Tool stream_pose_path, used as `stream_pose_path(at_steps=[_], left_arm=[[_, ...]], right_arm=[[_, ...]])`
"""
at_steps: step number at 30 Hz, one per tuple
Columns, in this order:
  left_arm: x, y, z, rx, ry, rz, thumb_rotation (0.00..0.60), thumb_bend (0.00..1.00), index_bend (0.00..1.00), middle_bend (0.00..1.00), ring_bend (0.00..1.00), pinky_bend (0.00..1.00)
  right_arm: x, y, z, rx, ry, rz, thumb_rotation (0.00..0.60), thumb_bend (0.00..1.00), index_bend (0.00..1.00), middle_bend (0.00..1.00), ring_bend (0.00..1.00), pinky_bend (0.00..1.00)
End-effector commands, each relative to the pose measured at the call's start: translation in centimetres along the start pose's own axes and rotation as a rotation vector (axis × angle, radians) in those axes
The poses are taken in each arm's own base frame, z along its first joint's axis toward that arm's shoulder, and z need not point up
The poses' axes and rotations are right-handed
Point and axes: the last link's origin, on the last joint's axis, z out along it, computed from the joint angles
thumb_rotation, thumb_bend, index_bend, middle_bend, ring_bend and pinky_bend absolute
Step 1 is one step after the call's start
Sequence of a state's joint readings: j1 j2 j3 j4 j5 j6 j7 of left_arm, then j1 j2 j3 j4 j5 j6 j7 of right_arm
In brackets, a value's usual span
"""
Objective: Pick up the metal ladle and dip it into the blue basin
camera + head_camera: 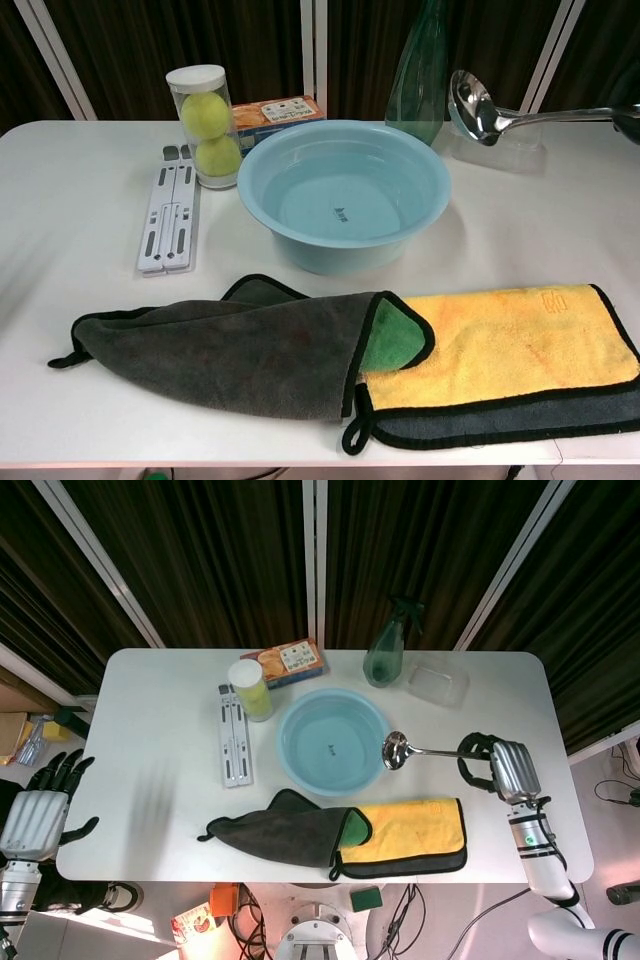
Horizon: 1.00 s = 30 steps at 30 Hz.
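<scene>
Beside basin [331, 742] rim: ladle [425, 750] up off worktop, bowl end toward basin, handle pointing back into right hand [497, 765], fingers wrapped round it. Left hand [40, 802] far off, holding nothing.

I see my right hand [497, 765] at the right side of the white table [150, 750], and it grips the handle of the metal ladle [420, 750]. The bowl of the ladle is just at the right rim of the blue basin [332, 742], which stands in the middle. My left hand [42, 800] hangs off the left edge with fingers spread and holds nothing. A yellow cloth [410, 832] and a dark grey cloth [280, 830] lie near the basin.
</scene>
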State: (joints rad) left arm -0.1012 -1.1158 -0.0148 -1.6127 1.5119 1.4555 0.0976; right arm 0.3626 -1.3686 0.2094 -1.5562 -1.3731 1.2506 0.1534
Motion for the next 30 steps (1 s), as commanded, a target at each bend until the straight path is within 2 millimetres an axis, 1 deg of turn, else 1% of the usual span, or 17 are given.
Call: stream_pose_path(at_steps=[1,6,9,12,18,23,27,30], left_arm=[[0.0,0.0,0.0,0.001,0.001,0.0,0.6,0.14,0.13,0.04,0.02,0.18],[0.2,-0.1,0.0,0.004,0.008,-0.003,0.6,0.14,0.13,0.04,0.02,0.18],[0.2,-0.3,0.0,0.008,0.009,-0.006,0.6,0.14,0.13,0.04,0.02,0.18],[0.3,-0.4,0.1,0.01,0.01,-0.009,0.6,0.14,0.13,0.04,0.02,0.18],[0.3,-0.7,0.2,0.015,0.007,-0.014,0.6,0.14,0.13,0.04,0.02,0.18],[0.3,-0.8,0.3,0.02,0.005,-0.017,0.6,0.14,0.13,0.04,0.02,0.18],[0.3,-0.9,0.4,0.024,0.003,-0.02,0.6,0.14,0.13,0.04,0.02,0.18],[0.3,-1.0,0.5,0.027,0.001,-0.022,0.6,0.14,0.13,0.04,0.02,0.18]], right_arm=[[0.0,-2.6,2.0,0.025,-0.023,-0.017,0.6,0.57,0.85,0.56,0.62,0.79],[-1.0,-5.1,4.0,0.041,-0.047,-0.049,0.6,0.57,0.86,0.62,0.71,0.86],[-1.9,-6.5,5.4,0.034,-0.059,-0.057,0.6,0.58,0.87,0.66,0.73,0.86],[-2.5,-7.4,6.4,0.027,-0.068,-0.072,0.6,0.58,0.87,0.74,0.75,0.86],[-4.3,-9.2,8.3,0.026,-0.082,-0.14,0.6,0.58,0.87,0.76,0.75,0.86],[-6.1,-10.0,9.3,0.035,-0.091,-0.212,0.6,0.58,0.89,0.76,0.75,0.86],[-7.5,-9.9,9.9,0.021,-0.11,-0.264,0.6,0.58,0.89,0.76,0.75,0.86],[-8.1,-9.8,10.1,0.02,-0.113,-0.299,0.6,0.58,0.89,0.76,0.75,0.86]])
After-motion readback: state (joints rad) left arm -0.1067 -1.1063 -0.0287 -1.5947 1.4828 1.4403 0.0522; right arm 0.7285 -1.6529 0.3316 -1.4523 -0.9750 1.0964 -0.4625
